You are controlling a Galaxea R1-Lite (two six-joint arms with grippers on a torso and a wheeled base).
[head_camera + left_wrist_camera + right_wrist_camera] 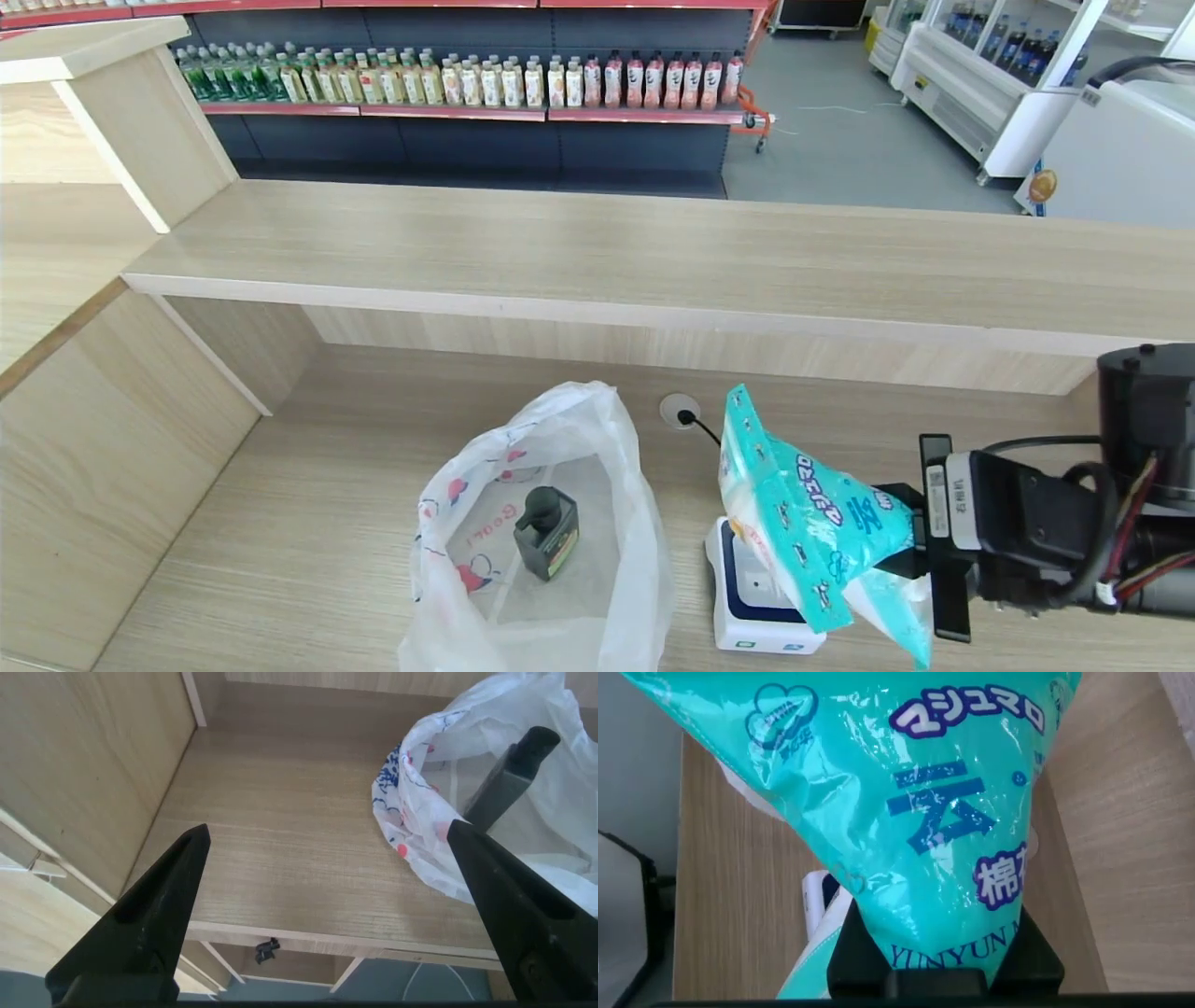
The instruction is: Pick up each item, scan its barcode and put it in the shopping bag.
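The right pincer [898, 527] is pinching one end of a soft teal packet [812, 523], its two black fingers pressed against the plastic from either side; in the right wrist view the same pincer [943, 963] grips the narrow gathered end of the packet [915, 793], which fans out wide beyond it. The packet hangs tilted in the air over the white and blue barcode scanner [761, 621], hiding part of the scanner's top face. The scanner sits on the pale wood surface [327, 523], and a white corner of it [817, 901] shows under the packet from the wrist. Just to the left of the scanner lies the white plastic shopping bag [644, 560], its mouth open upward, with a dark bottle [546, 532] standing inside on the bag's bottom. The left pincer [329, 831] hovers over a bare stretch of the surface near its front edge with its fingers spread wide and nothing between them; the shopping bag [411, 831] lies just beyond it, the dark bottle [509, 775] visible within. Behind the bag and scanner a round cable port [680, 411] is set into the surface, with a black cable [707, 429] running out of it toward the scanner.
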